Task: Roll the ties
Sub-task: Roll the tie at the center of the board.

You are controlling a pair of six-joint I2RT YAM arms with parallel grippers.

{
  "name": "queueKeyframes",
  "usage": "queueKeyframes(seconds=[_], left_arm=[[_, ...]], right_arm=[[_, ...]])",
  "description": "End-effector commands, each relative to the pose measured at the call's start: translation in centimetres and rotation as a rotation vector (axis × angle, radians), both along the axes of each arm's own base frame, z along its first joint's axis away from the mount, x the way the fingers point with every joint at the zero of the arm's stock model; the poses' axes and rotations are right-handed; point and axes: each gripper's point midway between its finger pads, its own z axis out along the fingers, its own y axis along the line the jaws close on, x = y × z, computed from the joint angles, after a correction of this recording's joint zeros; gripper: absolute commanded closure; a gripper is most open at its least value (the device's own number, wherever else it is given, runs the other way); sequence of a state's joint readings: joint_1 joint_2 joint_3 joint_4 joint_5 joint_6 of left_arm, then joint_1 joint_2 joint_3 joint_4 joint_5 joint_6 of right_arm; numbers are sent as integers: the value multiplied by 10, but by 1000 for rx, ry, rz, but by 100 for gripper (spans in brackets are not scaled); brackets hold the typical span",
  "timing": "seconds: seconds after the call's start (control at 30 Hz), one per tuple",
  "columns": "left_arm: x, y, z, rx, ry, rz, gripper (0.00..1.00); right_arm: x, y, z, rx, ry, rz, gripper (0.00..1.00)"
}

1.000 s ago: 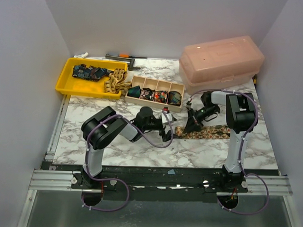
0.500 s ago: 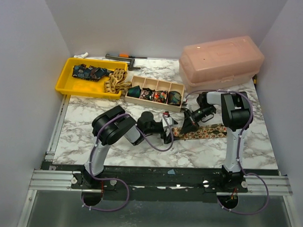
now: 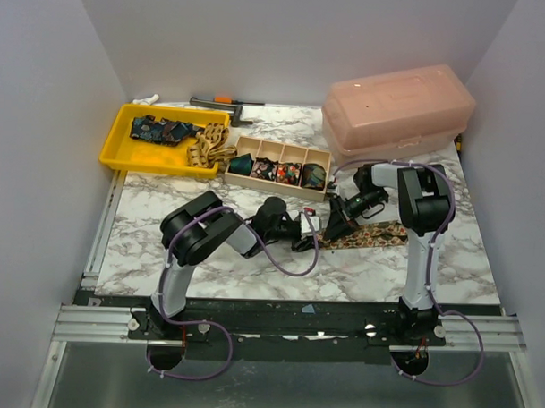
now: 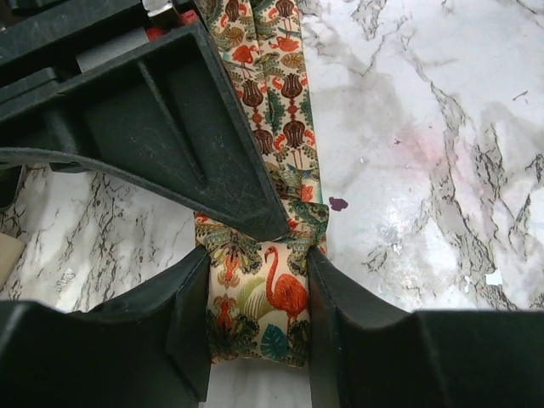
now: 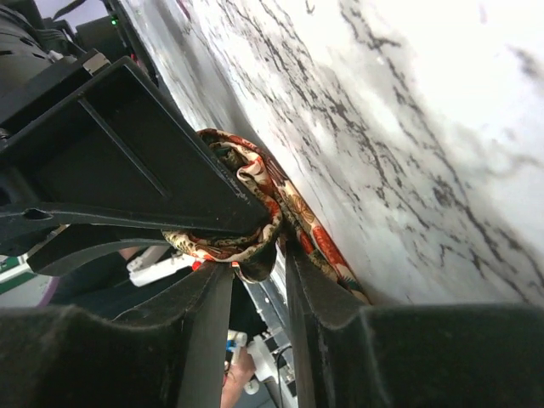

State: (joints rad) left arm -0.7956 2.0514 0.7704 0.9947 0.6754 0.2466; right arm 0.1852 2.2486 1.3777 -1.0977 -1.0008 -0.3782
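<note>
A tie point(image 3: 372, 234) with an orange flamingo and leaf print lies flat on the marble table, running right from a rolled end. In the left wrist view that roll point(image 4: 259, 297) sits squeezed between both fingers of my left gripper point(image 4: 257, 316), which is shut on it. My left gripper point(image 3: 303, 240) and right gripper point(image 3: 331, 227) meet tip to tip at the roll. In the right wrist view my right gripper point(image 5: 255, 265) has its jaws parted, with only a fold of the roll point(image 5: 234, 245) hanging at their tips. The other gripper's black finger covers part of the roll in each wrist view.
A wooden divider box point(image 3: 231, 172) behind the grippers holds several rolled ties. A yellow tray point(image 3: 122, 152) at the back left holds a dark blue tie point(image 3: 159, 128) and a tan one point(image 3: 210, 146) draped over its rim. A pink lidded bin point(image 3: 397, 110) stands at the back right.
My left gripper came down to the rolled end and closed from wide open onto it. My right gripper, shut a second ago, has parted its jaws and shifted slightly left.
</note>
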Motion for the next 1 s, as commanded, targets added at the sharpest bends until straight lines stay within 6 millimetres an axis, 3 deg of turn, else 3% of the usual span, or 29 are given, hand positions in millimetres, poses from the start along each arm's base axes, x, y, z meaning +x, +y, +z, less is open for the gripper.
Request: queueKeyframes(seconds=[0.0,0.17,0.23,0.33,0.37,0.43,0.47,0.6,0.67,0.83,0.97], left_arm=[[-5,26,-42,186,82,48,85],[-9,26,-45,195,97,35,85],[-9,26,-45,201,104,32,85],[-9,25,-47,207,119,32,83],[-10,25,-47,207,127,29,82],[-11,24,-44,191,133,20,74],[-12,25,-41,174,134,16,62],[-8,26,-12,18,103,24,35],[-5,26,2,-54,60,28,27],[-5,15,13,-110,35,-22,25],[-7,4,14,-129,19,-71,30]], right_arm=[[7,-19,-29,-156,-130,45,62],[8,-1,-4,-46,-107,-25,63],[9,1,-3,-34,-104,-29,74],[7,-4,-12,-72,-105,-16,98],[6,-7,-15,-94,-110,-10,100],[8,-17,-26,-171,-139,-6,100],[11,-23,-33,-224,-156,-14,100],[8,-40,-58,-361,-139,-13,100],[3,-46,-65,-398,-113,-7,100],[-5,-56,-77,-466,-73,18,100],[-3,-58,-79,-484,-56,21,100]])
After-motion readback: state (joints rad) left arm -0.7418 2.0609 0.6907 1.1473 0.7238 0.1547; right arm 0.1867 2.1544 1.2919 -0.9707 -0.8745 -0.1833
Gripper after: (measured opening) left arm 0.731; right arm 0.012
